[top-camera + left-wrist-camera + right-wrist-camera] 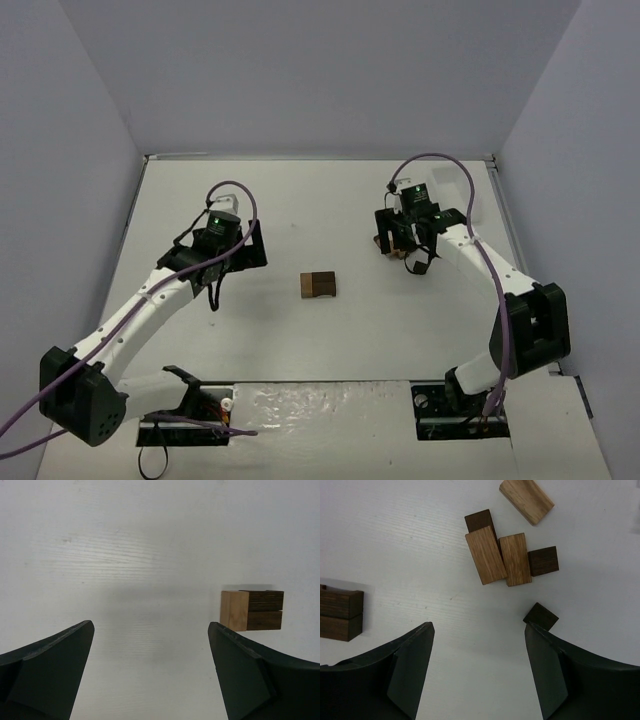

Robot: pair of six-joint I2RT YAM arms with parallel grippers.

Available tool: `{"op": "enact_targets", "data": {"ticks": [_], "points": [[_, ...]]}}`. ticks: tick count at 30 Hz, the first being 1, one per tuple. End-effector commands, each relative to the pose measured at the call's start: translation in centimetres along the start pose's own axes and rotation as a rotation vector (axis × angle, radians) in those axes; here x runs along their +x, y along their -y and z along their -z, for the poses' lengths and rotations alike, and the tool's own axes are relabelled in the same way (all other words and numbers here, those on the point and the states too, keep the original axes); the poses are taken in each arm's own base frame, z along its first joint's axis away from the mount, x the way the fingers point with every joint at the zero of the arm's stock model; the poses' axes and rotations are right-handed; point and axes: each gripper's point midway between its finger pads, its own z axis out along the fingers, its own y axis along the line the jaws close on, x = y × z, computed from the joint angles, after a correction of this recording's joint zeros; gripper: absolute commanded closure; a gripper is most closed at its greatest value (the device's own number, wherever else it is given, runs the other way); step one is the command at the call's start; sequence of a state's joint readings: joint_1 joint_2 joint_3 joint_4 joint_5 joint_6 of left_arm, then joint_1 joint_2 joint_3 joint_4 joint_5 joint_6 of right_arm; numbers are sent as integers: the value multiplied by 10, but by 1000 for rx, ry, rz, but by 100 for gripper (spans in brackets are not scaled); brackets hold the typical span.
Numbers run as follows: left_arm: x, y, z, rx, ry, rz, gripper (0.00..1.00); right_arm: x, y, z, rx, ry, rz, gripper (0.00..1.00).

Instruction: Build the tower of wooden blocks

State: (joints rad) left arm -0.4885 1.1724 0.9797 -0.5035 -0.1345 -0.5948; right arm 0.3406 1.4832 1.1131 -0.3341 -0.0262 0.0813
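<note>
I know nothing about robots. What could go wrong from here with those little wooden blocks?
The loose blocks lie packed together below the open right gripper, so it may pinch two or scatter them.
A small dark block sits close by one of its fingers; closing could flick it away.
The wood block tower stands free, the open left gripper apart from it, so a placing push might shift it.

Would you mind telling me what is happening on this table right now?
The wood block tower sits in the middle of the table as a low, compact stack of dark and tan blocks. The right gripper hangs open and empty above the loose blocks, with one small dark block beside its finger. The left gripper is also open and empty, near the tower.
</note>
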Motion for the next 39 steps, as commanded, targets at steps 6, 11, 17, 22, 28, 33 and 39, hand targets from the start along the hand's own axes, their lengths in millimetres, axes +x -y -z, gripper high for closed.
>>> {"op": "enact_targets", "data": {"ticks": [6, 11, 17, 22, 28, 33, 39], "points": [[-24, -43, 24, -22, 46, -98, 3, -20, 11, -51, 6, -6, 14, 35], [-23, -64, 28, -76, 70, -135, 3, -17, 14, -71, 21, -34, 27, 39], [-23, -73, 32, -89, 133, -135, 3, -16, 15, -87, 32, -51, 39, 46], [-20, -78, 25, -113, 133, -132, 3, -13, 12, -93, 24, -61, 44, 50], [-22, -78, 21, -120, 131, -141, 3, -13, 11, -95, 27, -64, 49, 56], [-21, -79, 20, -126, 126, -144, 3, -15, 8, -92, 33, -54, 58, 72], [-21, -79, 18, -129, 122, -147, 3, -7, -7, -83, 18, -50, 70, 100]]}}
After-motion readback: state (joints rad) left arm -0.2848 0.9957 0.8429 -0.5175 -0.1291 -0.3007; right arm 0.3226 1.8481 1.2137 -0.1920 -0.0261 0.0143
